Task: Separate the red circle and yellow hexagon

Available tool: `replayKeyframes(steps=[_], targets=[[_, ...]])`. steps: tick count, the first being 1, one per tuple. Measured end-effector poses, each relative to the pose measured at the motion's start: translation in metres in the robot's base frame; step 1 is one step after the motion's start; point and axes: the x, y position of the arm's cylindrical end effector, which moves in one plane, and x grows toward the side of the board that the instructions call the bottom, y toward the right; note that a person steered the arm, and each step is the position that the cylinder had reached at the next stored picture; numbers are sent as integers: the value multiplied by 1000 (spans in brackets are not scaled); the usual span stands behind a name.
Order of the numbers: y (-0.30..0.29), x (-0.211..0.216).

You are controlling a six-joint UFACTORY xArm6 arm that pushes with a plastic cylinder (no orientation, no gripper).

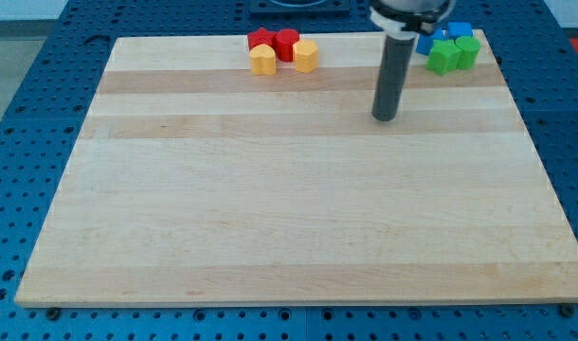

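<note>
Rod-shaped and without jaws, my tool holds nothing; my tip (386, 117) rests on the bare desk (270, 218), well apart from the blocks. Up at the view's top edge, the red circle (287, 44) sits touching the yellow hexagon (306, 56) on its right, with a red block (261, 40) and a yellow block (262, 61) crowded on its left. Toward the top right, two blue blocks (450, 34) and two green blocks (453, 54) cluster together, right of the rod.

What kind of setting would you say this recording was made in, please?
Most likely a robotics lab bench: a wooden board lies on a blue perforated table, my tip rests on it, and small coloured blocks, such as the red circle and yellow hexagon, sit near the view's top.
</note>
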Motion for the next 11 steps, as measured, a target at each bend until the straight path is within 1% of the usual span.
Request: replayKeyframes(steps=[1, 4, 5, 6, 7, 8, 9, 10, 11], targets=[[-2, -24], [4, -123], [-16, -164], [-60, -180], [-102, -176], [-113, -129], [-113, -62], [-113, -21], [-115, -29]])
